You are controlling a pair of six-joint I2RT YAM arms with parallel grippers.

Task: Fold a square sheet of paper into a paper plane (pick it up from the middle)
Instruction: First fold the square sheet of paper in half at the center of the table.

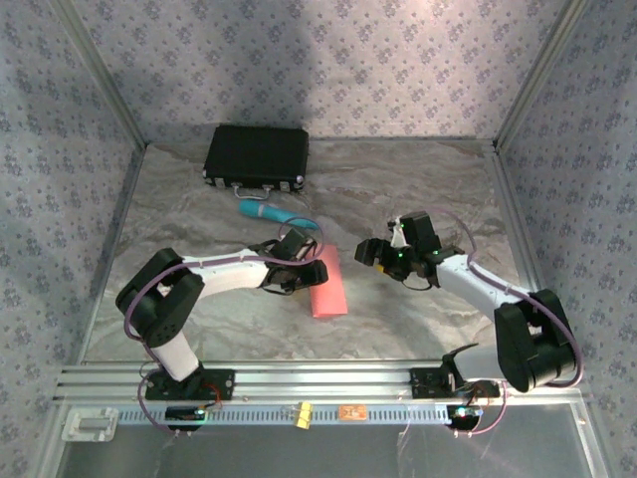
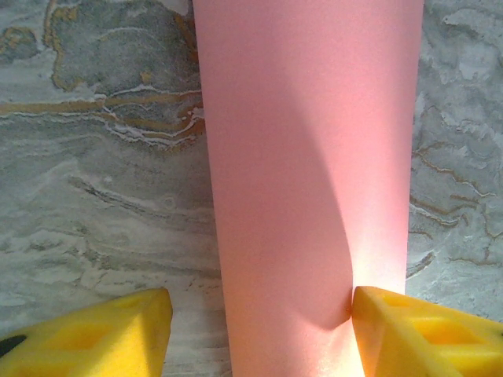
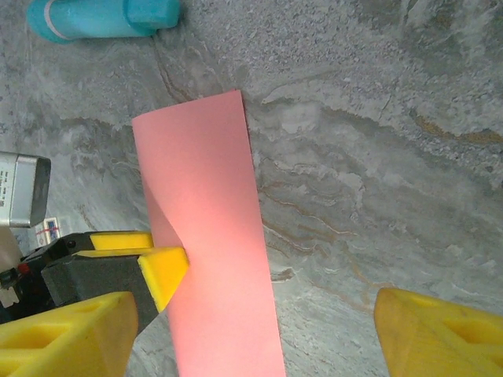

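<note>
A: Top cam: where was the pink paper (image 1: 328,291)?

B: You had it as a narrow folded strip, flat on the marble table (image 1: 418,189), abt mid-table, nearer you than the teal cylinder (image 1: 279,213). Black case (image 1: 257,157) sat at the back, L side. Your left gripper (image 1: 307,267) was down over the strip's far end. Your right gripper (image 1: 370,251) hung just beside it on the R, apart from the paper.

A: L wrist cam?

B: Jaws stood wide open. The strip ran between the 2 yellow fingers (image 2: 416,334). The R-of-frame one touched the paper's edge, which curled up a bit there; the other stood clear w/ bare table between. Nothing pinched.

A: R wrist cam?

B: Your R jaws were spread wide too, holding nothing. Strip lay on the table ahead, and the L arm's yellow finger touched its side edge. Cylinder was at frame's top-L corner, well apart from the strip.
</note>
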